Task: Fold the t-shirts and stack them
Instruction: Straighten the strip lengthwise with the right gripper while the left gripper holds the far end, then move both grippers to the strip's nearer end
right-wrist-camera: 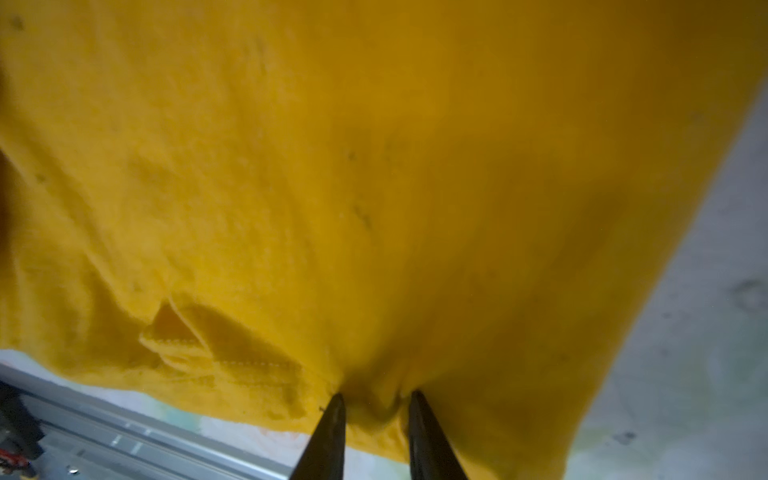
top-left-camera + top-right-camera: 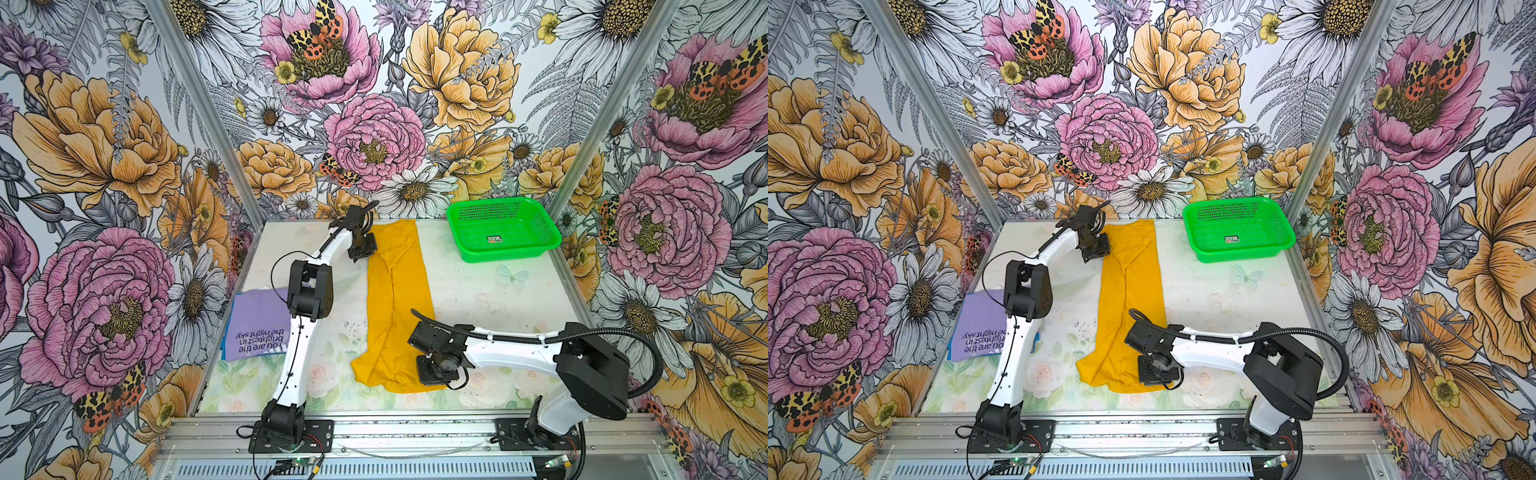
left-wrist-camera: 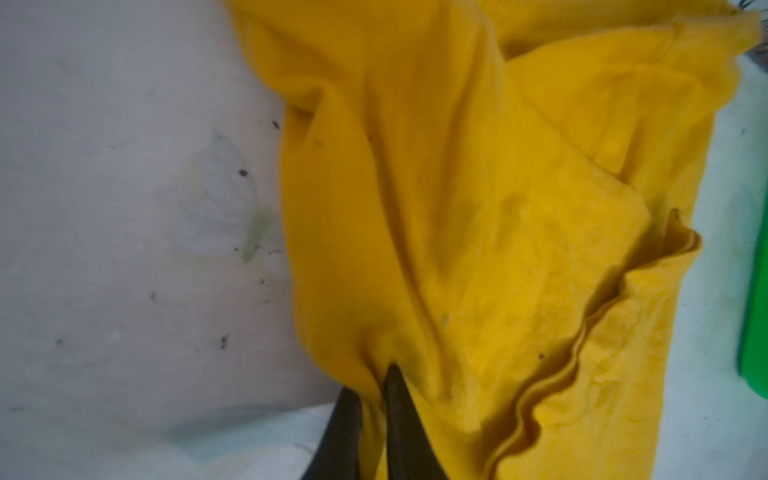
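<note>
Here, my left claw (image 3: 372, 380) pinches a narrow fold of the yellow t-shirt (image 2: 397, 291), and my right claw (image 1: 377, 395), set slightly wider, nips bunched cloth at its hem.

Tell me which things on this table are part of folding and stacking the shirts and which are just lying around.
Part of the job: yellow t-shirt, stretched down the middle; lavender t-shirt, folded, at the left edge; left end effector and right end effector, each with yellow cloth between its fingers.
Just lying about: green basket, at the far right corner.
</note>
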Tool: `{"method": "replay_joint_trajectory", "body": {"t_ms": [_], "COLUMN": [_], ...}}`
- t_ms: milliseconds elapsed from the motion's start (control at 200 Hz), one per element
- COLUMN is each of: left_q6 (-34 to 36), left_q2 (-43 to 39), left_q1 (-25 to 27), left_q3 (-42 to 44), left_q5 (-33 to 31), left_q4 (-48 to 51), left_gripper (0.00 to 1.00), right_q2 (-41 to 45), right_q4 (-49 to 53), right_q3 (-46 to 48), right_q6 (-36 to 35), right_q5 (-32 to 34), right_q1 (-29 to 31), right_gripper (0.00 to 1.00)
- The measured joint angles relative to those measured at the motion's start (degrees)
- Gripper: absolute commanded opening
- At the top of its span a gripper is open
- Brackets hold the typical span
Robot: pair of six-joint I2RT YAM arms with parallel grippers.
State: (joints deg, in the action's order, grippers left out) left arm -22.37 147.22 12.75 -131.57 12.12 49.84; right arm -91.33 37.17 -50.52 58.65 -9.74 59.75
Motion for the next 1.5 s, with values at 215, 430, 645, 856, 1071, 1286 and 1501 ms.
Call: {"method": "replay_joint_trajectory", "body": {"t_ms": [215,430,645,856,1071,1286,1501], "left_q6": [1.31,-1.38,-5.42,-11.06,-16.98,-21.22,-23.52], "left_q2": [-21.03,-47.95,-67.1,-78.79,-85.24,-91.71,-91.41], "left_q1": [-1.62,3.02,6.27,12.22,17.27,22.93,25.83], "left_q3": [30.69,61.83,85.4,98.82,105.31,106.07,106.07], "left_q5": [-0.09,-0.22,4.2,6.43,7.21,6.21,4.63], "left_q4": [-0.98,-6.1,-14.03,-18.58,-21.64,-18.78,-16.65], "left_gripper": [0.82,0.78,0.71,0.68,0.61,0.52,0.28], "right_q2": [7.72,12.17,12.31,12.28,12.22,12.46,13.66], "right_q4": [0.28,2.19,3.63,4.44,5.44,5.68,5.88], "right_q3": [0.55,-1.01,-4.98,-6.58,-6.62,-5.84,-4.28], "right_q6": [1.25,-3.3,-11.76,-17.7,-20.46,-21.51,-21.73], "right_q5": [-0.2,-0.98,-3.61,-5.51,-6.29,-6.51,-6.43], "right_q1": [-2.25,-7.87,-14.03,-17.07,-17.81,-18.32,-18.75], "right_gripper": [0.77,0.83,0.84,0.84,0.84,0.85,0.84]}}
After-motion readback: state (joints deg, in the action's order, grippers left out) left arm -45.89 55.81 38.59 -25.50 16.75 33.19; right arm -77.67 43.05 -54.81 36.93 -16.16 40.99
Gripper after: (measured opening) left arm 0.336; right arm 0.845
